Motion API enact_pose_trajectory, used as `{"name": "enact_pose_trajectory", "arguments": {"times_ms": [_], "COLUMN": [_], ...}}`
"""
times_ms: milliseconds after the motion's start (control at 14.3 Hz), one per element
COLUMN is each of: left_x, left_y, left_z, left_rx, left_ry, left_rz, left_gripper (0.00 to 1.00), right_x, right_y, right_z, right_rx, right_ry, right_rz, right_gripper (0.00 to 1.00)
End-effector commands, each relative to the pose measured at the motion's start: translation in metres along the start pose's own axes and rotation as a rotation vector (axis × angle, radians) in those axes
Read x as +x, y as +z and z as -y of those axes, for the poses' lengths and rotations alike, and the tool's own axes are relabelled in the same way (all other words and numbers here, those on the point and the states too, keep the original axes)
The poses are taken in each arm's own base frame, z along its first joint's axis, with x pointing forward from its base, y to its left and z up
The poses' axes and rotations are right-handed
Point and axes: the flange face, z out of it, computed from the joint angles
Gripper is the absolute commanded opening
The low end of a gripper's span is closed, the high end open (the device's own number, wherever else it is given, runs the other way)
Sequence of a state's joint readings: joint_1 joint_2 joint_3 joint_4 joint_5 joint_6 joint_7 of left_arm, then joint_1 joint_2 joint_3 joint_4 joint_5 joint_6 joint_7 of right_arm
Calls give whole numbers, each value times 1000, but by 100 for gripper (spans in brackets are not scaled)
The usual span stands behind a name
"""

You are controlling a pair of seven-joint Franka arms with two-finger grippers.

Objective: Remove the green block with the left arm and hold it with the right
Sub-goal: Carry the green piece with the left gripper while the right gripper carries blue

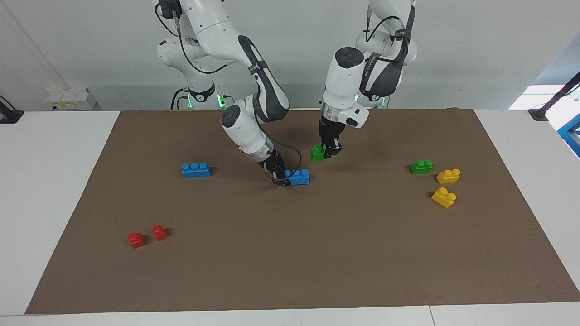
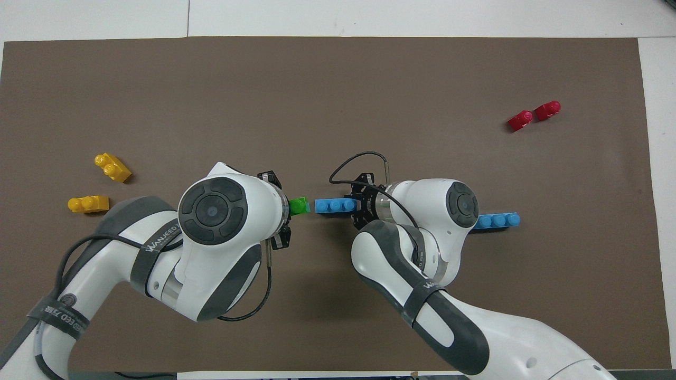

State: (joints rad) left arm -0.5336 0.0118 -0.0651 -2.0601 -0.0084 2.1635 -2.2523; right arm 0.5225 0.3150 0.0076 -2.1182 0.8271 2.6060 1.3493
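My left gripper (image 1: 329, 151) is shut on a green block (image 1: 318, 153) and holds it well above the brown mat (image 1: 290, 253). In the overhead view the green block (image 2: 299, 205) sticks out of the left gripper (image 2: 288, 207). It is a small gap apart from a blue three-stud brick (image 2: 334, 205). My right gripper (image 1: 282, 176) is low on the mat and shut on the end of that blue brick (image 1: 299, 177); it also shows in the overhead view (image 2: 360, 206). A second green brick (image 1: 421, 166) lies toward the left arm's end, hidden under the arm from overhead.
Two yellow bricks (image 1: 448, 175) (image 1: 444, 197) lie beside the second green brick. Another blue brick (image 1: 195, 169) and two red bricks (image 1: 136, 239) (image 1: 159, 232) lie toward the right arm's end. White table (image 1: 54, 181) surrounds the mat.
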Motion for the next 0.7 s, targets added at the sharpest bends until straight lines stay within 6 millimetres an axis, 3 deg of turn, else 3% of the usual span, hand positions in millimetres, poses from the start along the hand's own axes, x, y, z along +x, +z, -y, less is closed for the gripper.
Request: {"name": "enact_pose_trajectory", "arguments": {"times_ms": [0, 140, 280, 491, 631], "left_x": [32, 61, 96, 153, 187], "left_y": [-1, 3, 9, 20, 26], "left_z": [-20, -36, -49, -69, -77], "left_rx": [19, 27, 39, 54, 70], "left_ry": [136, 234, 323, 385, 448], "left_rz": [-14, -20, -27, -33, -34], "left_gripper": [0, 0, 0, 0, 0], "right_x": [36, 65, 95, 158, 191], "right_y": [-61, -107, -134, -162, -168], "right_z": [40, 69, 84, 92, 91], "right_rx": [-63, -106, -114, -85, -90], "right_ry": [-40, -112, -175, -195, -190], "right_rz": [54, 17, 18, 21, 19], "right_gripper": [0, 0, 0, 0, 0]}}
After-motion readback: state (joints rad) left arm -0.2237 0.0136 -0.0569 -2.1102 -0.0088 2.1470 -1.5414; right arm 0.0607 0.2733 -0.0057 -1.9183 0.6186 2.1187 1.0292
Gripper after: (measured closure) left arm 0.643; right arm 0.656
